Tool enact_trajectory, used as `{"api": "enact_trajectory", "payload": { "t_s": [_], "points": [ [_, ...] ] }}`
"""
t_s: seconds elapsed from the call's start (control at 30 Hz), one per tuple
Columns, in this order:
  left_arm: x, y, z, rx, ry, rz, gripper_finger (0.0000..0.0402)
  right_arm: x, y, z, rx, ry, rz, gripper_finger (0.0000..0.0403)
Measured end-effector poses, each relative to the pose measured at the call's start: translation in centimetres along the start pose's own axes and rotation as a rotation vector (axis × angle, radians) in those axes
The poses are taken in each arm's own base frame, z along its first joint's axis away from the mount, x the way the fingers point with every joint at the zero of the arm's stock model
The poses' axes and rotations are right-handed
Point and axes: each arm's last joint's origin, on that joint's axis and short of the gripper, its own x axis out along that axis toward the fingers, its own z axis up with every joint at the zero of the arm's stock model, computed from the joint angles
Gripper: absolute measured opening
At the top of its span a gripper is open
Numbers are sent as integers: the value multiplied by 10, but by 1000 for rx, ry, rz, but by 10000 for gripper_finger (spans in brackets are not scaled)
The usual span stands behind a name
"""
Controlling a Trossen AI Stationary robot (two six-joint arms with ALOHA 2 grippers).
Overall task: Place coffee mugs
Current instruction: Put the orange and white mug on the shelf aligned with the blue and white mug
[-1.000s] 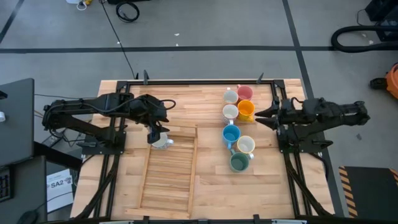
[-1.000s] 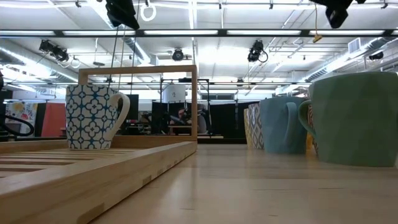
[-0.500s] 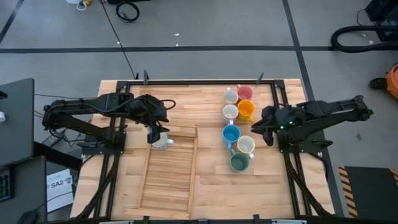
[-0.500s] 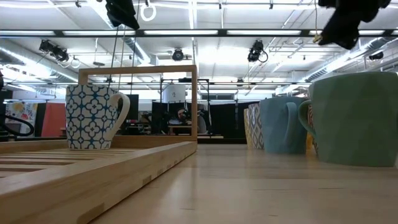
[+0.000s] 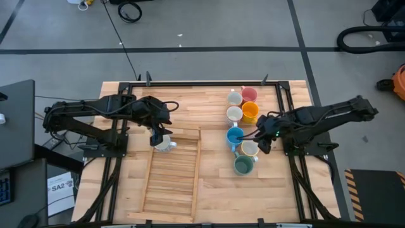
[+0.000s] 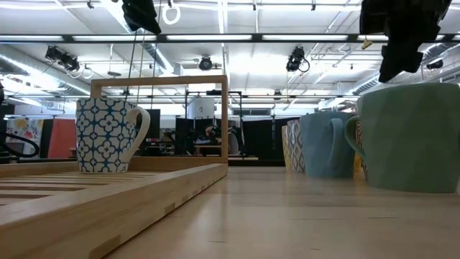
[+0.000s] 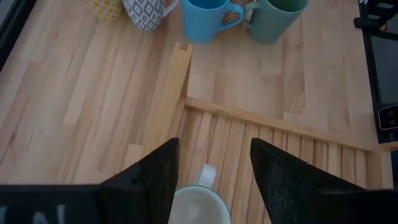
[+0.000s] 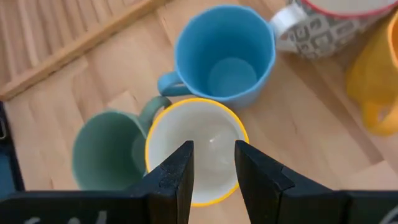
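A white mug with a blue pattern (image 5: 165,145) stands on its base in the far left corner of a wooden slatted tray (image 5: 171,183); it also shows in the low view (image 6: 106,134). My left gripper (image 5: 159,135) hangs open above it, its fingers well clear of the rim (image 7: 198,205). Several mugs stand in a cluster at the right: blue (image 5: 235,136), white with a yellow rim (image 5: 250,147), teal (image 5: 243,165), orange (image 5: 250,112), pink (image 5: 249,94) and two white. My right gripper (image 5: 261,142) is open over the yellow-rimmed mug (image 8: 196,149), clear above it (image 6: 399,50).
The tray has a raised rim (image 7: 179,68) and an upright wooden frame at its far end (image 6: 159,83). The mugs in the cluster stand close together, the blue mug (image 8: 225,53) and the teal mug (image 8: 106,155) touching or nearly touching the yellow-rimmed one. Bare table lies between tray and cluster (image 5: 212,158).
My right gripper has swung from beside the orange mug toward the table's near edge and left, and has come down, so that it now hangs over the yellow-rimmed mug. No mug has moved.
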Motion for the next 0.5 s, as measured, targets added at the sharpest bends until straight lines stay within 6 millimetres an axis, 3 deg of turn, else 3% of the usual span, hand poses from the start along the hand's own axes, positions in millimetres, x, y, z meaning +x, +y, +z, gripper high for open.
{"api": "enact_trajectory", "payload": {
  "t_s": [0.5],
  "points": [
    [0, 0, 0, 0, 0, 0, 204, 26, 1, -6, 248, 196, -153, 122]
  ]
}}
